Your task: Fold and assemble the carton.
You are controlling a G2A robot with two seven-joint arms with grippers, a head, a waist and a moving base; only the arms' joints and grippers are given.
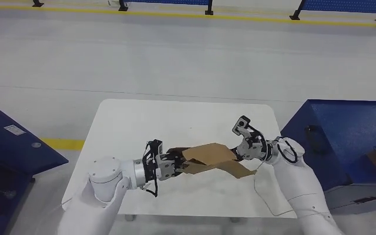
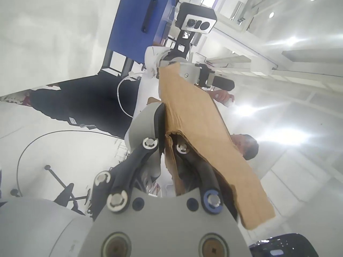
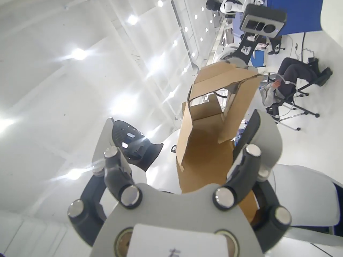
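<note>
Progress looks partial: the brown corrugated cardboard carton [image 1: 205, 154] is held above the near half of the white rectangular table [image 1: 135, 123]. It stands part-way open as a slanted sleeve, its end flaps loose and unfolded. The left gripper [image 2: 164, 120], over the table's near-left part, is clamped on one carton edge. The right gripper [image 3: 185, 125], over the table's near-right part, has its fingers spread wide, with a carton panel between them lying against one finger. Squaring the sleeve and folding the flaps are left, I judge.

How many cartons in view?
1. The carton spans between the left gripper, shut on one end, and the open right gripper at the other end.
</note>
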